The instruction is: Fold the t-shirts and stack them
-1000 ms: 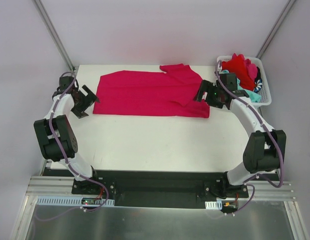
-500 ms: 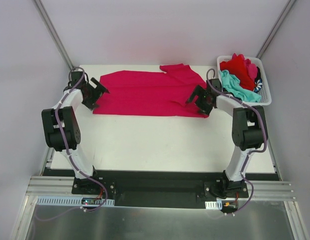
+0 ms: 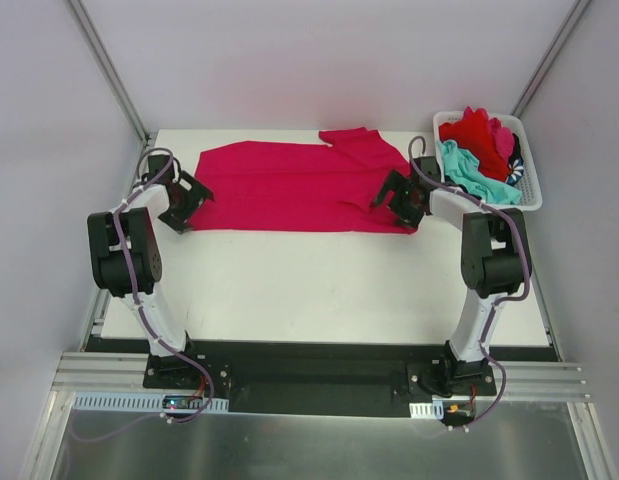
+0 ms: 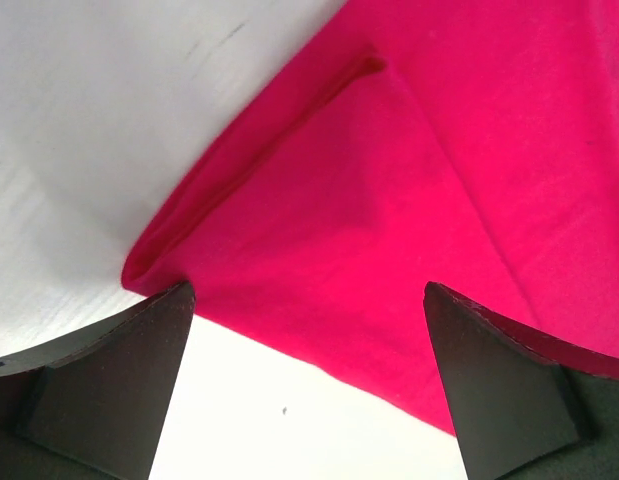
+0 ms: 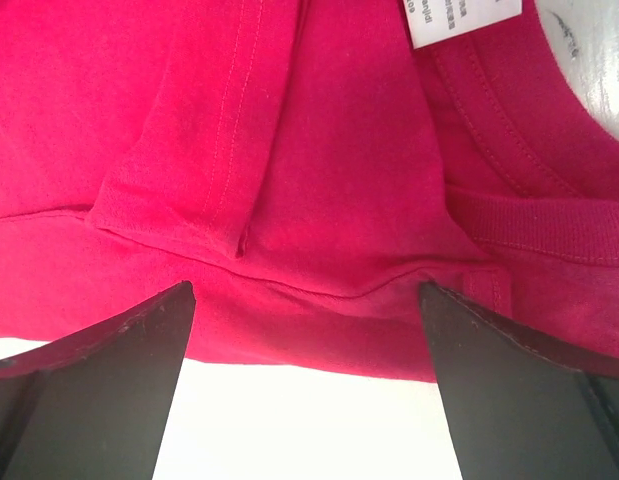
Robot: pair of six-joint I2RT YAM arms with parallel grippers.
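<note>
The large magenta-pink t-shirt [image 3: 294,188] lies spread across the back of the white table, folded lengthwise, a sleeve turned over at its right end. My left gripper [image 3: 190,203] is open at the shirt's near left corner; the left wrist view shows that corner [image 4: 389,200] between my wide-spread fingers [image 4: 109,380]. My right gripper [image 3: 394,205] is open at the near right edge; the right wrist view shows the folded hem [image 5: 319,180] between its fingers [image 5: 99,390], the collar and label beyond them. Red and teal shirts [image 3: 474,150] fill the basket.
A white slotted basket [image 3: 530,196] stands at the table's back right corner, just right of my right arm. The table's near half [image 3: 309,290] is bare white. Grey walls and metal rails bound the space.
Both arms have come down at the shirt's near corners. The left gripper came down to the left corner; the right gripper came down to the right edge.
</note>
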